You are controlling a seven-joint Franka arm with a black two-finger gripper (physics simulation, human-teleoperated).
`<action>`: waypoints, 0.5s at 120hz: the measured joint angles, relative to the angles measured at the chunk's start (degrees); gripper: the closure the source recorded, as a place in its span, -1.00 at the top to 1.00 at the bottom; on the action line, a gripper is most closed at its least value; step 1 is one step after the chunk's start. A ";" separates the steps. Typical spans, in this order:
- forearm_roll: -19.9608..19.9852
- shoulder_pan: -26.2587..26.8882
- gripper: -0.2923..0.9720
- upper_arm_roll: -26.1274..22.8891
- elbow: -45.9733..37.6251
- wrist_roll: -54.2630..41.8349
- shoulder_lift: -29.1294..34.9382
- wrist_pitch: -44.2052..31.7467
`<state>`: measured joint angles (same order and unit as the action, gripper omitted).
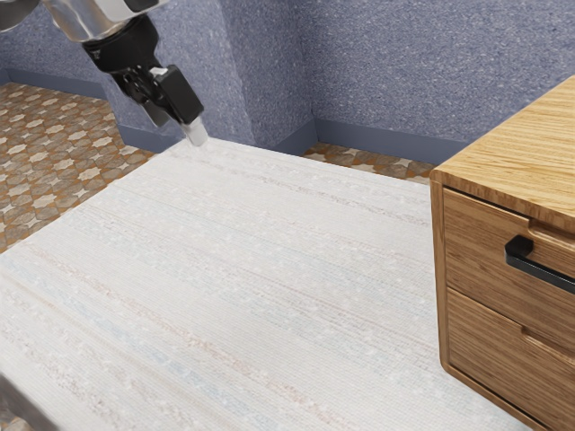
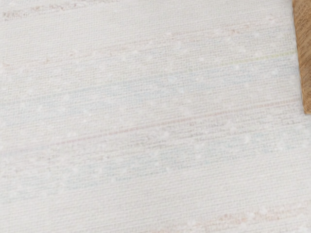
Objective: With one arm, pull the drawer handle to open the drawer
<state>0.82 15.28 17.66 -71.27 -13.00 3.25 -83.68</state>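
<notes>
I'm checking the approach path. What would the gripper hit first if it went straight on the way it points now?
The gripper points steeply down, so most likely the white table just below it. The drawer handle lies off toward the exterior view's right, off that line.

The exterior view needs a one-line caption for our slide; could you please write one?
Claw hovers over the white table's far edge, far from the wooden cabinet's black drawer handle.
</notes>
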 joint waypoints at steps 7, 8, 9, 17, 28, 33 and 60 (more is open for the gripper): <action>0.63 -2.39 0.54 -4.57 0.85 0.51 -0.23 -0.13; 0.69 -2.27 0.54 -5.00 0.90 0.59 -0.27 -0.14; 0.77 -2.12 0.54 -5.43 0.93 0.67 -0.30 -0.15; 1.16 -0.53 0.54 -9.32 0.83 1.27 -0.61 -0.15; 1.45 3.97 0.54 -12.81 0.54 1.95 -1.32 0.09; 1.39 6.79 0.54 -13.09 0.14 1.99 -1.48 0.77; 3.00 7.80 0.53 -15.95 0.55 -12.41 -0.88 3.89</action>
<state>3.82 23.09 1.71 -70.72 -25.41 2.38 -79.80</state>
